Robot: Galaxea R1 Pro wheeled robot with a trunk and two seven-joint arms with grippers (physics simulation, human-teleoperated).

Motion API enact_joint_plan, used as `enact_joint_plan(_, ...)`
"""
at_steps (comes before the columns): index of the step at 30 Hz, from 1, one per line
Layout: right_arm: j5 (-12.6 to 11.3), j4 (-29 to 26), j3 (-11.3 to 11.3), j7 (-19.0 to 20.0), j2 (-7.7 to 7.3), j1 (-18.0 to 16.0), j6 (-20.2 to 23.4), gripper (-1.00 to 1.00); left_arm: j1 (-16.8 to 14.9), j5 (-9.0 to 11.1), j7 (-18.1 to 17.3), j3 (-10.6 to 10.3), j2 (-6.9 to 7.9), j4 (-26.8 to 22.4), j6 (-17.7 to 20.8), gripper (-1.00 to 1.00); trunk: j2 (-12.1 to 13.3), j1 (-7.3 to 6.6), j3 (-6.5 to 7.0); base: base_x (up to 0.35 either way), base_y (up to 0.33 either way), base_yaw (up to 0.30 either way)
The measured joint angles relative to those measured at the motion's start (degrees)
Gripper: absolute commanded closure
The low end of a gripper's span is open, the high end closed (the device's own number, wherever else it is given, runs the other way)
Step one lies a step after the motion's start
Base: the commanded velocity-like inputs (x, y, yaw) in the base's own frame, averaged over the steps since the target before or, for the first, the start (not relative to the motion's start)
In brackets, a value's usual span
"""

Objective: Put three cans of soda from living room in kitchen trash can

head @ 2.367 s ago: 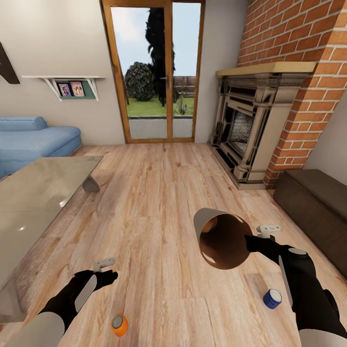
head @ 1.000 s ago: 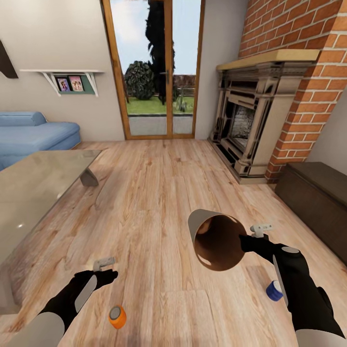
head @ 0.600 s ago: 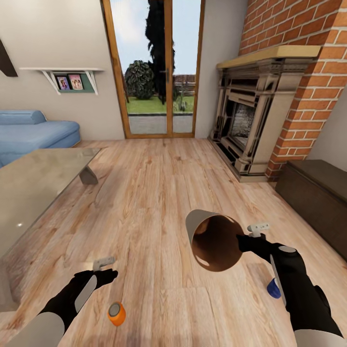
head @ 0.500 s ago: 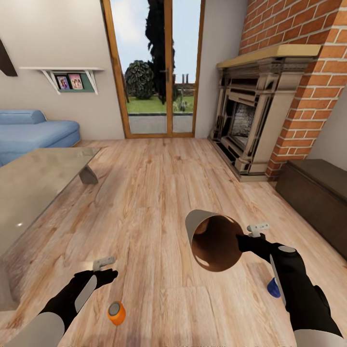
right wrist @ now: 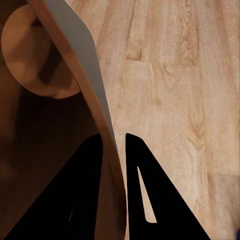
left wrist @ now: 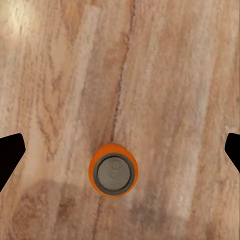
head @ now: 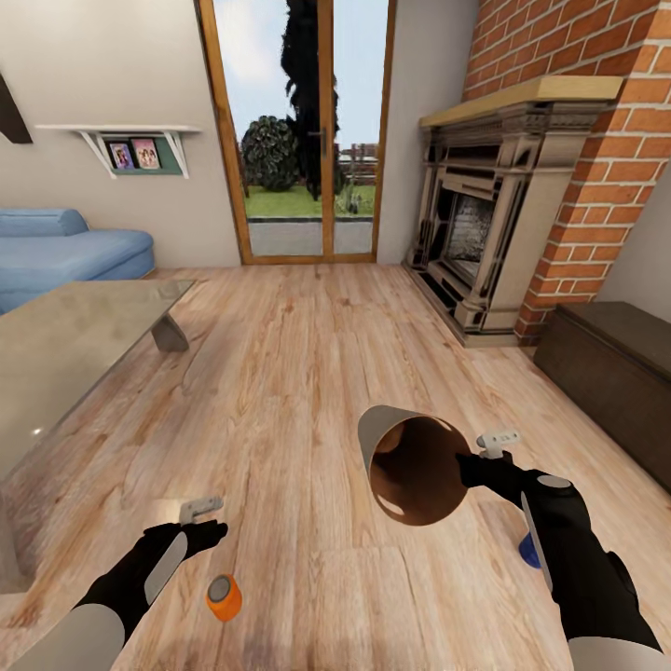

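Note:
One orange can of soda [head: 224, 597] stands upright on the wood floor, grey top up, just in front of my left hand. My left gripper [head: 207, 531] hangs over it, open. In the left wrist view the can of soda [left wrist: 113, 172] sits on the planks between the two wide-apart fingertips of the left gripper [left wrist: 121, 150]. My right gripper [head: 469, 463] is shut on the rim of the tan tash can [head: 415, 466], which is held tilted with its brown inside facing me. In the right wrist view the right gripper [right wrist: 113, 142] pinches the tash can's wall [right wrist: 85, 65].
A small blue object [head: 528, 552] sits on the floor, half hidden behind my right forearm. A glass coffee table [head: 65, 345] fills the left, with a blue sofa [head: 65, 256] beyond. Brick fireplace [head: 485, 233] and low dark cabinet [head: 615, 373] line the right; glass doors [head: 298, 140] ahead.
The whole view has shifted slightly, so the camera has moved. The orange can now sits a little higher in the picture, and my right arm hides more of the blue object. My right gripper keeps its hold.

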Motion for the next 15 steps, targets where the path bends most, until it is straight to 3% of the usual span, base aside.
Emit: enact_joint_plan(15,-0.05,0.00,0.00,0.00,0.00,0.03,0.00,1.00,0.00,0.00,0.00,0.00,-0.05,0.00,-0.33,-1.00,-6.02,3.30,-2.69,0.000,0.000,0.000)
